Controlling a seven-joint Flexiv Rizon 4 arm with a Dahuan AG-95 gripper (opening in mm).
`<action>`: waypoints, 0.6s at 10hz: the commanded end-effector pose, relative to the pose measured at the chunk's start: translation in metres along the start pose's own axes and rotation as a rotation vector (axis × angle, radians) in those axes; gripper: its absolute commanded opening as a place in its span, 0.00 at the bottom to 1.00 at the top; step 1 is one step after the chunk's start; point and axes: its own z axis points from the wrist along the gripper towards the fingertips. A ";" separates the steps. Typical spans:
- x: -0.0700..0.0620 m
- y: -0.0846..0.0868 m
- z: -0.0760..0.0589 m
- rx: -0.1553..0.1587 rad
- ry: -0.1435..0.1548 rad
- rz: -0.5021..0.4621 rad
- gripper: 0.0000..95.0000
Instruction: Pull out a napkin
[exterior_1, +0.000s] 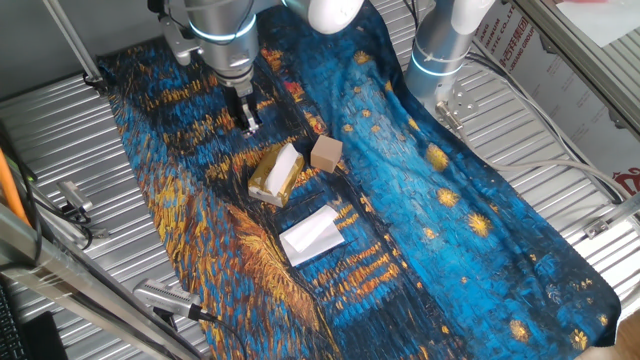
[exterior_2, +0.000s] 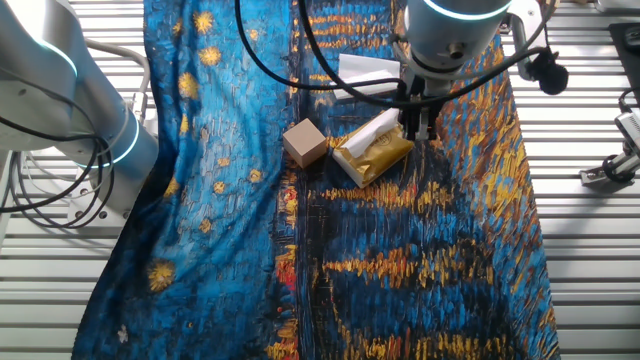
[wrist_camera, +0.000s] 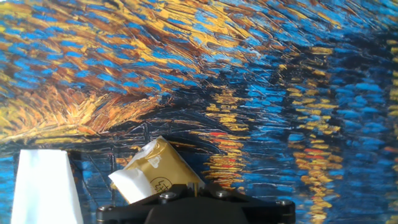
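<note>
my gripper (exterior_1: 248, 124) hangs above the painted cloth (exterior_1: 480, 200), just off the tissue packet (exterior_1: 272, 176) and empty as far as i can judge. whether the jaws are apart or closed i cannot tell: the fixed views show only dark fingertips close together, and the hand view shows just the black base of the hand, not the tips.

the napkin (exterior_1: 286, 163) i am after sticks up white out of the slot of the yellow-gold packet, still tucked in. in one fixed view the packet lies at about 5 o'clock from my fingertips; in the other fixed view the napkin (exterior_2: 372, 129) is at about 8 o'clock from them. in the hand view the packet (wrist_camera: 155, 176) shows at the bottom edge with the napkin (wrist_camera: 130, 184) poking out at its 8 o'clock end.

a brown cardboard cube (exterior_1: 326, 153) sits just beside the packet at its 2 o'clock, and a flat folded white sheet (exterior_1: 312, 236) lies apart at 5 o'clock; neither is my target.

i judge this the approach step, nothing grasped yet. next i need to centre over the raised tuft, come down with jaws open, pinch only paper, then lift straight so the light packet does not ride up too.
</note>
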 end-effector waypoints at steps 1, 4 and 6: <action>0.000 0.000 0.001 0.012 -0.003 -0.087 0.00; 0.000 0.000 0.001 -0.067 0.044 -0.336 0.00; 0.000 0.000 0.001 -0.092 0.093 -0.405 0.00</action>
